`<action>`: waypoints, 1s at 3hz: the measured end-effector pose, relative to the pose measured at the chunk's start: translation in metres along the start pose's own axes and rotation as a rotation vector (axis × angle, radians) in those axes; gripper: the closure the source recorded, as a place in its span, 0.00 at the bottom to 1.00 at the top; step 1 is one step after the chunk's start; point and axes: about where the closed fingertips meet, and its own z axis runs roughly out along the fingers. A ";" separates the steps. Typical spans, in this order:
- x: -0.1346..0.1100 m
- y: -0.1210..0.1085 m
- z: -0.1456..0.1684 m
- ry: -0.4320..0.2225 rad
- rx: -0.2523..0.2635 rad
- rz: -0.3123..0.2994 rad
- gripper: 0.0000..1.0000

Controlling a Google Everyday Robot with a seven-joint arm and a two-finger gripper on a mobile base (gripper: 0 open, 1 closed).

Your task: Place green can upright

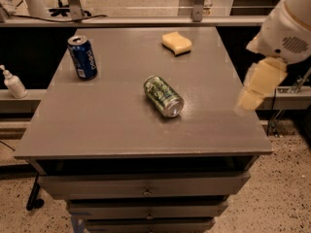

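Observation:
The green can (163, 95) lies on its side near the middle of the grey table (97, 125), its silver end facing the front right. My gripper (259, 85), a cream part under the white arm (286, 28), hangs at the table's right edge, well to the right of the can and apart from it.
A blue Pepsi can (82, 57) stands upright at the back left. A yellow sponge (177, 42) lies at the back centre. A white pump bottle (13, 83) stands on a ledge left of the table. Drawers (146, 191) are below the tabletop.

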 end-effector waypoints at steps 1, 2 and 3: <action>-0.040 -0.014 0.025 -0.047 -0.044 0.139 0.00; -0.082 -0.023 0.041 -0.087 -0.063 0.261 0.00; -0.121 -0.022 0.054 -0.106 -0.062 0.379 0.00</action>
